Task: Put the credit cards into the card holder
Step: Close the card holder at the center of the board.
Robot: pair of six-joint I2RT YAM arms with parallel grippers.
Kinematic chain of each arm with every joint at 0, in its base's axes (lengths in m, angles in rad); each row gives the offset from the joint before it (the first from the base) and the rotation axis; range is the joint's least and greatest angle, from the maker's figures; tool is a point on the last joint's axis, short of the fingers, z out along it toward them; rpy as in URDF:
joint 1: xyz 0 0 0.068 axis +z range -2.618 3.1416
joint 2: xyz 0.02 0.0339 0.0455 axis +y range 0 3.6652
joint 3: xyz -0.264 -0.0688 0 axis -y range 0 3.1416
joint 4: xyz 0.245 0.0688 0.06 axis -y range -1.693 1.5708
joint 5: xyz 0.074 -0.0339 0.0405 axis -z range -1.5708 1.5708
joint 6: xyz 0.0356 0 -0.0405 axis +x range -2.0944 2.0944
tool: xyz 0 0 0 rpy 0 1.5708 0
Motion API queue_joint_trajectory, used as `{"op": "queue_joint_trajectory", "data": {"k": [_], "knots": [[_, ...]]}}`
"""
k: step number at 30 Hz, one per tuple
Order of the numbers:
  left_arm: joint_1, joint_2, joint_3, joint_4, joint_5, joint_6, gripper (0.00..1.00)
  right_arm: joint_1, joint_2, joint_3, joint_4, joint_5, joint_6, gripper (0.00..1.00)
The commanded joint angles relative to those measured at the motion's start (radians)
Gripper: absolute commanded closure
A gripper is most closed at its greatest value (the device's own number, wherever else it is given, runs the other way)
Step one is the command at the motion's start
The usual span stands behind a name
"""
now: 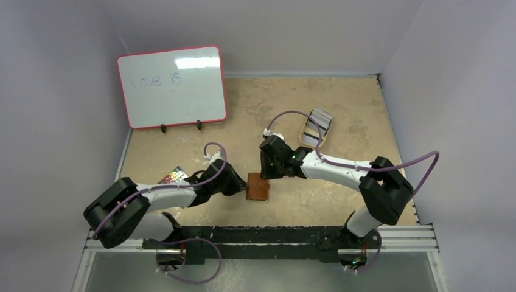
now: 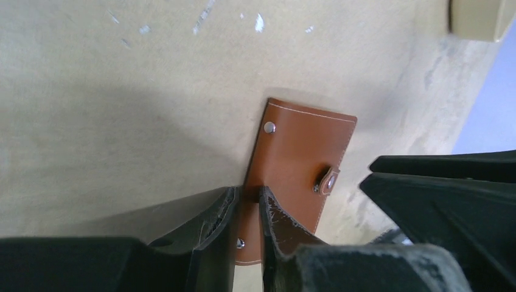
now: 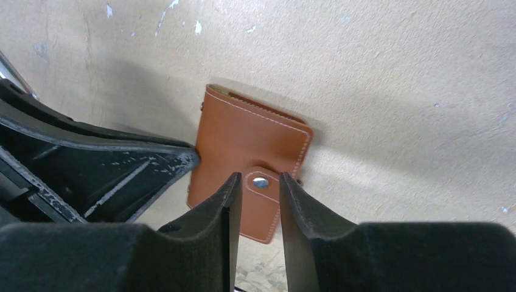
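Observation:
The brown leather card holder (image 1: 258, 187) lies folded on the table between the two arms, its snap tab (image 3: 261, 182) across the front. My left gripper (image 2: 249, 196) is slightly open at the holder's left edge, with leather showing between its fingers. My right gripper (image 3: 257, 182) hovers just over the snap tab, jaws apart on either side of it and holding nothing. Pale credit cards with dark stripes (image 1: 319, 123) rest in a tan oval tin at the back right. A shiny card (image 1: 173, 177) lies beside the left arm.
A whiteboard with a red frame (image 1: 172, 86) stands at the back left. The tan tin (image 1: 306, 135) sits behind the right arm, and its corner (image 2: 481, 18) shows in the left wrist view. Grey walls close in the table on three sides.

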Motion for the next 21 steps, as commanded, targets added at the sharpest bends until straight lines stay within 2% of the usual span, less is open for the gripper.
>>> {"op": "queue_joint_trajectory", "data": {"k": [1, 3, 6, 13, 21], "knots": [[-0.034, 0.031, -0.059, 0.23, 0.077, -0.094, 0.82, 0.04, 0.035, 0.055, -0.04, 0.046, 0.039, 0.67], [-0.049, 0.036, -0.078, 0.306, 0.094, -0.124, 0.83, 0.062, 0.058, 0.075, -0.065, 0.075, 0.049, 0.66], [-0.052, 0.032, -0.081, 0.32, 0.108, -0.138, 0.84, 0.085, 0.089, 0.111, -0.119, 0.131, 0.06, 0.66], [-0.052, -0.055, -0.096, 0.237, 0.042, -0.129, 0.84, 0.114, 0.125, 0.166, -0.218, 0.214, 0.079, 0.65], [-0.052, -0.072, -0.081, 0.178, 0.019, -0.104, 0.83, 0.12, 0.157, 0.182, -0.241, 0.215, 0.076, 0.64]]}}
